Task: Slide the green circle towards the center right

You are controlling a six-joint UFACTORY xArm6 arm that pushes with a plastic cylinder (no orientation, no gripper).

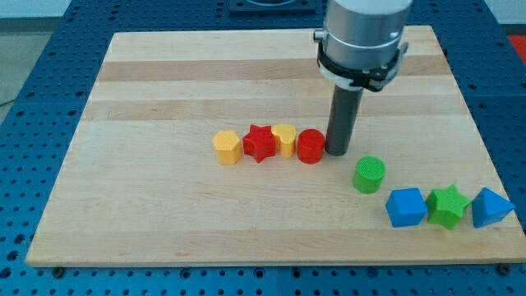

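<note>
The green circle (369, 174) is a short green cylinder on the wooden board (164, 74), right of the middle and toward the view's bottom. My tip (338, 152) rests on the board just above and to the left of the green circle, a small gap apart. The tip stands right next to the red circle (311, 146), on its right side, touching or nearly so.
A row lies left of the tip: yellow hexagon (227, 147), red star (260, 143), yellow heart (284, 138), red circle. At the bottom right sit a blue cube (406, 206), a green star (449, 205) and a blue triangle (491, 207) near the board's right edge.
</note>
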